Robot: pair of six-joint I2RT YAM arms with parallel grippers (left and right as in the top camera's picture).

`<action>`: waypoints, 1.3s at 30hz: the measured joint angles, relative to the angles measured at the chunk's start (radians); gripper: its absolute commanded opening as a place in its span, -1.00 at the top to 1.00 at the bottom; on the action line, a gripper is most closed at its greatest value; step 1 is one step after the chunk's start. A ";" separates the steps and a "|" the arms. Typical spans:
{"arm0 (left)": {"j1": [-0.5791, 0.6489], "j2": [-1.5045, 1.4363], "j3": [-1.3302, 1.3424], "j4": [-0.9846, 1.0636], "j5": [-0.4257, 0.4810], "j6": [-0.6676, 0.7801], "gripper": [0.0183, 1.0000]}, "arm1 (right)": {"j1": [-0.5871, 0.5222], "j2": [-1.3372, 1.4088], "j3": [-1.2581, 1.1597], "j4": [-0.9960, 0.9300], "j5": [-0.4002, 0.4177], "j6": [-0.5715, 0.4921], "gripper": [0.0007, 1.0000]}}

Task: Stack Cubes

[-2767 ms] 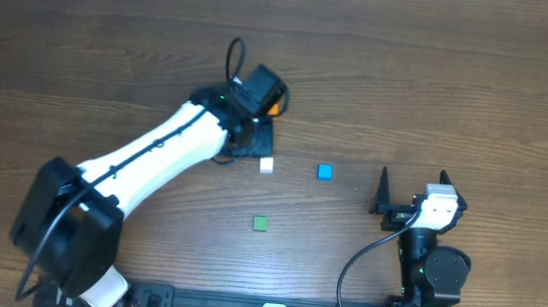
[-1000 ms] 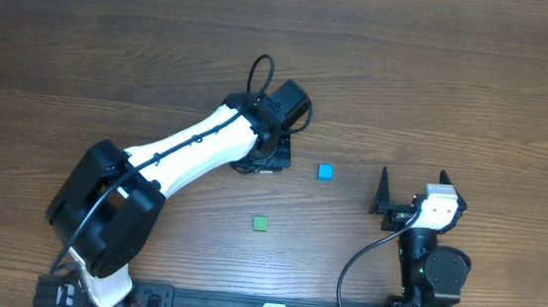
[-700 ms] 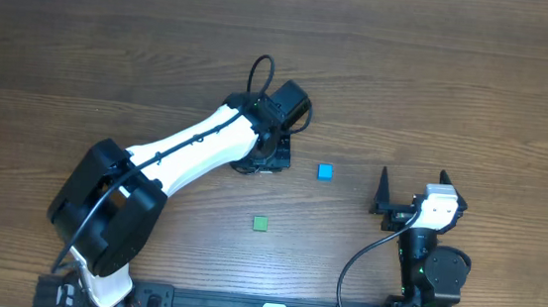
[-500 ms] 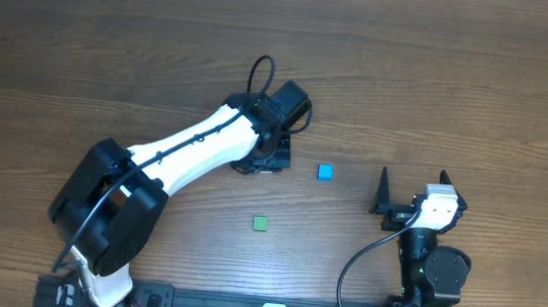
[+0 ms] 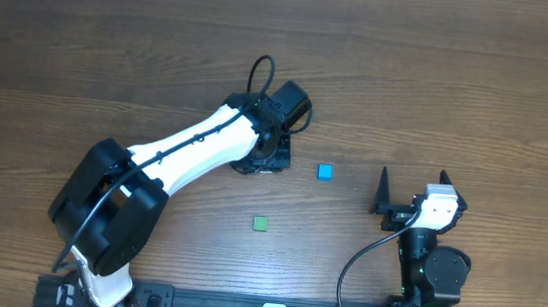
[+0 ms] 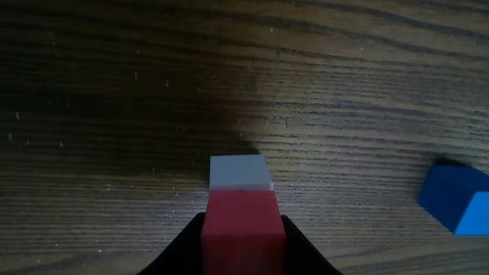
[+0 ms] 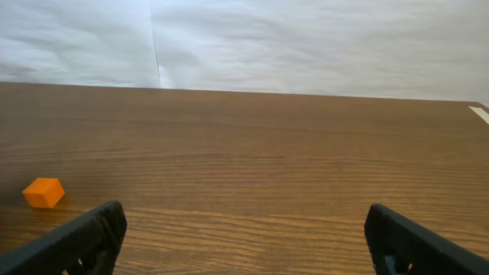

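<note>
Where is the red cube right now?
In the left wrist view, the red cube sits in the left gripper, touching the white cube; the blue cube lies nearby, toward the right arm.

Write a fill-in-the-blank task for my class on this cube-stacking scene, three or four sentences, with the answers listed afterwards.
1. The left gripper is shut on the ___.
2. In the top view, the cube lying between the two grippers is the ___.
3. The right gripper has its fingers ___.
4. In the top view, the cube nearest the bottom edge is the ___.
Missing words: red cube; blue cube; open; green cube.
</note>
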 measured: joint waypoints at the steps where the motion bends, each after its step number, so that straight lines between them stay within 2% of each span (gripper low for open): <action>1: 0.000 0.000 0.000 0.000 0.000 -0.001 0.38 | 0.000 0.000 0.000 0.000 0.000 -0.001 -0.98; 11: 0.000 0.014 0.000 0.000 -0.006 -0.002 0.32 | 0.000 0.000 0.000 0.000 0.000 0.000 -0.98; 13: 0.000 0.015 0.000 0.000 -0.006 -0.001 0.19 | 0.000 0.000 0.000 0.000 0.000 0.000 -0.98; 17: 0.000 0.015 0.000 0.011 -0.006 -0.005 -0.38 | 0.000 0.000 0.000 0.000 0.000 0.000 -0.98; 22: 0.000 0.015 0.017 0.010 -0.015 -0.009 -0.62 | 0.000 0.000 0.000 0.000 0.000 0.000 -0.97; 31: 0.059 0.033 0.260 -0.100 -0.038 0.026 -0.70 | 0.000 0.000 0.000 0.000 0.000 0.000 -0.99; 39: 0.135 0.201 0.448 -0.129 -0.058 0.090 -0.65 | 0.000 0.000 0.000 0.000 0.000 -0.001 -0.98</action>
